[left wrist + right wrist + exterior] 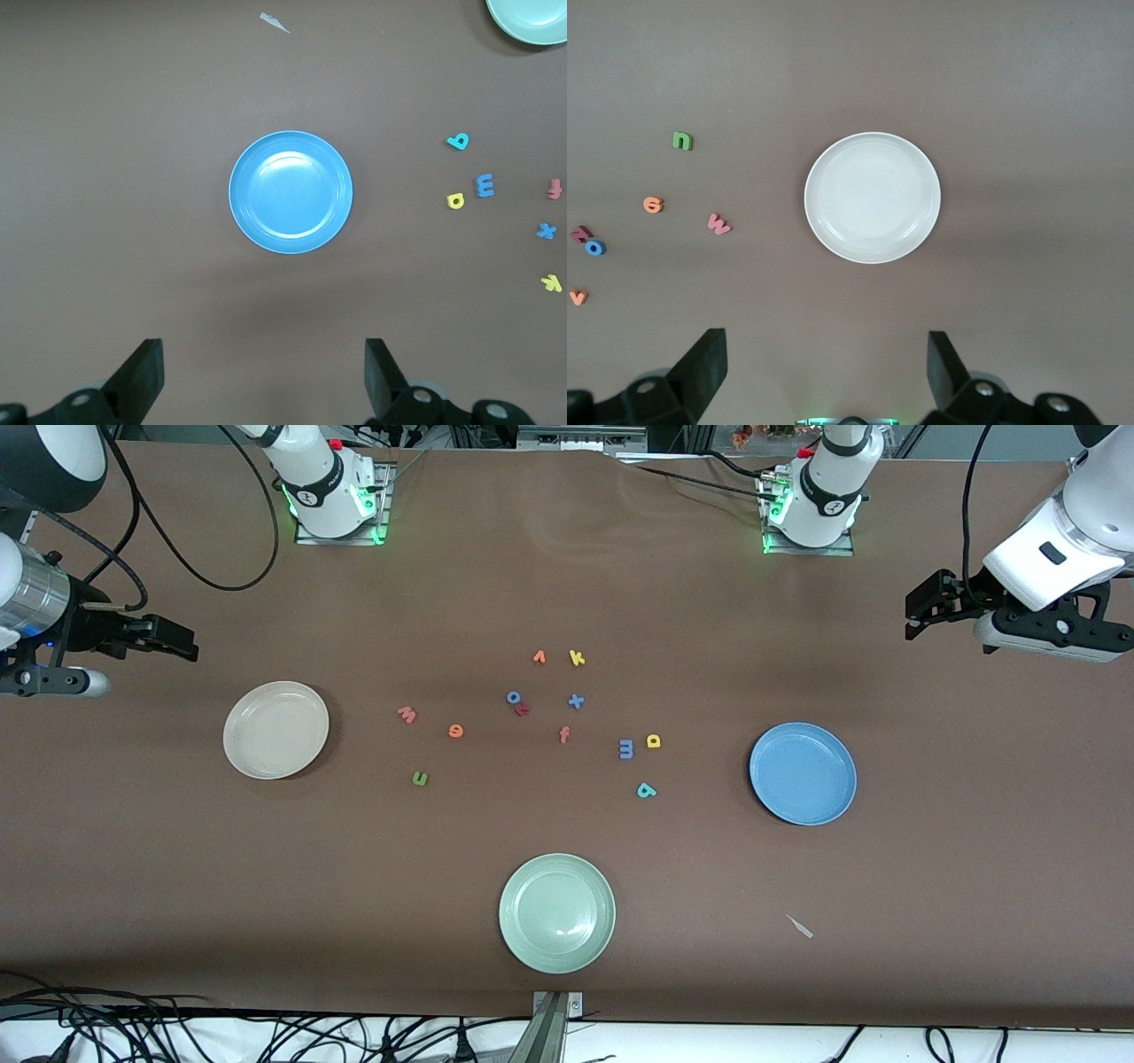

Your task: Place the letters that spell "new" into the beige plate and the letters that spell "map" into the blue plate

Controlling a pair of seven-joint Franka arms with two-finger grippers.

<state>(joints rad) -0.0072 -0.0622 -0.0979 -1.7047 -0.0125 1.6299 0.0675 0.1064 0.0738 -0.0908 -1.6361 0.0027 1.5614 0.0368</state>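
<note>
The beige plate (275,730) (873,197) lies empty toward the right arm's end. Beside it on the table are the salmon w (407,714) (719,224), orange e (455,731) (653,204) and green n (420,779) (682,140). The blue plate (803,773) (291,192) lies empty toward the left arm's end, with the blue m (625,749) (485,185), yellow a (654,740) (455,201) and teal p (646,789) (458,142) beside it. My left gripper (921,609) (263,350) hangs open, high over its end of the table. My right gripper (182,642) (826,341) hangs open the same way, holding nothing.
A pale green plate (556,912) sits near the front edge. Other letters lie mid-table: orange v (539,657), yellow k (577,658), blue o (513,697), blue x (576,701), red f (564,734). A small white scrap (800,926) lies nearer the camera than the blue plate.
</note>
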